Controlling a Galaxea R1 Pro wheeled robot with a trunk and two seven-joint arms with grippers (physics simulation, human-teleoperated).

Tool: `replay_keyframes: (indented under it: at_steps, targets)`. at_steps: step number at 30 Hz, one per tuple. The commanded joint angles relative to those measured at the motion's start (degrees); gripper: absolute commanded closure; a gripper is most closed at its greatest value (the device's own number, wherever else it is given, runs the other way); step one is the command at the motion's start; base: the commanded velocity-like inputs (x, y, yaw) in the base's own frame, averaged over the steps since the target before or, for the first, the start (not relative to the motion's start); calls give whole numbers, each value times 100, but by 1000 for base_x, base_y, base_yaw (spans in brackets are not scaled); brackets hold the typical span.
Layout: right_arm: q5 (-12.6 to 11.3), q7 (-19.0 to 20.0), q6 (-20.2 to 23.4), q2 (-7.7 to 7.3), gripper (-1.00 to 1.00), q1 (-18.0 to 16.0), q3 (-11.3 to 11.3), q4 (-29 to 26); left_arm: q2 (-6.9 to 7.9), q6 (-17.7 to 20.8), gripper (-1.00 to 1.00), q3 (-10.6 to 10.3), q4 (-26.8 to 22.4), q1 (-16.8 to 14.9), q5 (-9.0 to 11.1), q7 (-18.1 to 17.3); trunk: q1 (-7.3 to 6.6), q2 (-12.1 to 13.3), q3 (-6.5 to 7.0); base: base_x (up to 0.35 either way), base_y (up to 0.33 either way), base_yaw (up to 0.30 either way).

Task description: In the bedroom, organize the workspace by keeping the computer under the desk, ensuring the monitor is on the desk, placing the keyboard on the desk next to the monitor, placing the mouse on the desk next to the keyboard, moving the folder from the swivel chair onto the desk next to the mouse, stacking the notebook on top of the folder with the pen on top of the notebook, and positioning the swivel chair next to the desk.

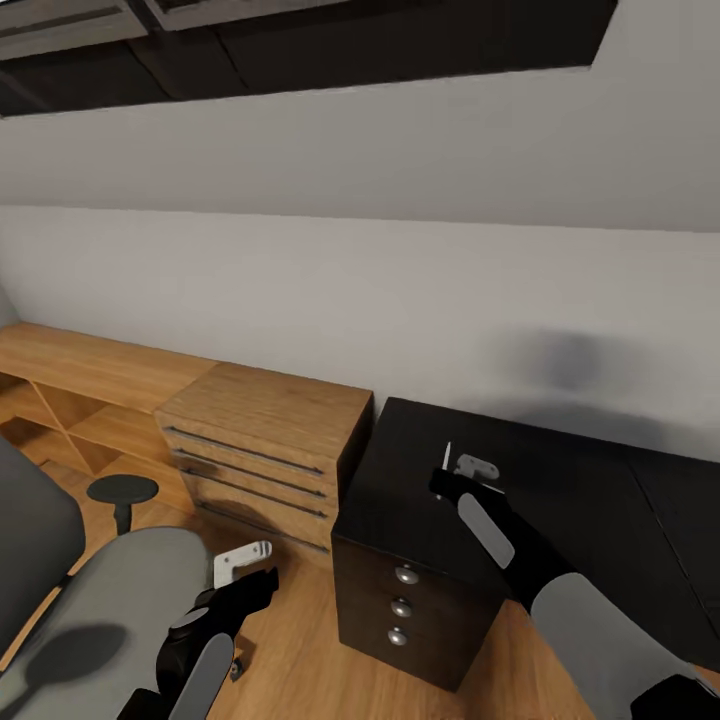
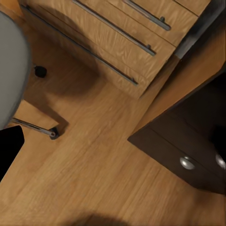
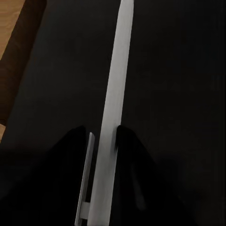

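A slim white pen (image 1: 447,456) (image 3: 117,70) stands up out of my right gripper (image 1: 446,482) (image 3: 106,141), which is shut on it. The two dark fingers (image 3: 134,155) pinch its lower part. Pen and gripper hover just over the left part of the black desk (image 1: 580,480) (image 3: 183,94). The grey swivel chair (image 1: 110,590) (image 2: 9,61) stands at the lower left, apart from the desk, with its round armrest (image 1: 122,489) visible. My left gripper (image 1: 256,584) hangs open and empty beside the seat, above the wooden floor (image 2: 94,160).
The desk's left end has a drawer unit with three round knobs (image 1: 402,605) (image 2: 187,162). A light wooden chest of drawers (image 1: 262,440) (image 2: 117,37) stands against it, with a low wooden shelf (image 1: 60,400) further left. One chair leg with a caster (image 2: 44,129) rests on the floor.
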Motion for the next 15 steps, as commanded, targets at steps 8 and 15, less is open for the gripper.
replay_keyframes:
  at_steps: [8, 15]
  targets:
    - [-345, -57, -1, -86, 100, -4, -313, -10, 2, 11, -100, -7, -8, -5, 53, 55, -175, 317, 151, 0, 0, -173]
    - [-483, -141, -31, -150, 100, -1, -374, -12, 2, 12, -100, -7, -8, -5, 53, 55, -329, 598, 278, 0, 0, -18]
